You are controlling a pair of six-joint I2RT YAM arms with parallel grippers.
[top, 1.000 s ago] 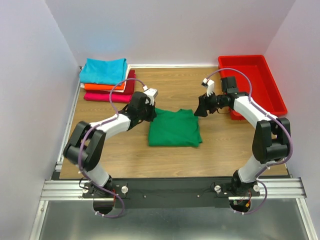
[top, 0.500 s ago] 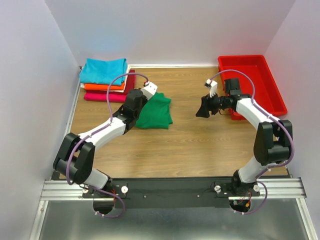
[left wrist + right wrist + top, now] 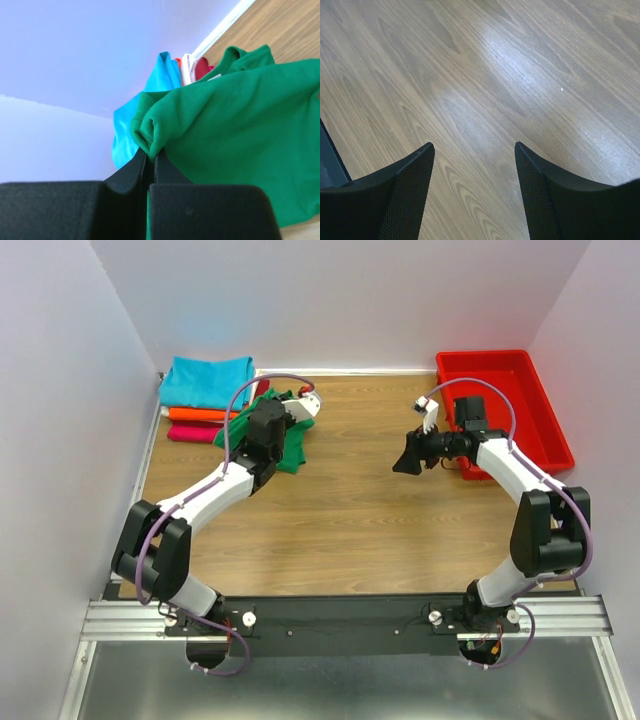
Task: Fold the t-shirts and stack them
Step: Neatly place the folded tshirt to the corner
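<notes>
- I saw my left gripper [image 3: 150, 159] pinched tightly on a fold of the green t-shirt [image 3: 240, 125], and the cloth was bunched around it.
- The green t-shirt was at the far left of the counter [image 3: 350, 520], just beside the stack of folded t-shirts [image 3: 207, 390], which had a turquoise one on top.
- My right gripper [image 3: 475, 165] stood wide and held nothing, over bare wood near the red tray [image 3: 520, 390].

A wood-grain table [image 3: 380, 530] is boxed in by pale lilac walls [image 3: 350, 300] at the back and on both sides. A white strip [image 3: 350, 371] edges its far side. An aluminium rail [image 3: 575, 618] runs along the near edge, and soft light glares on the wood.
</notes>
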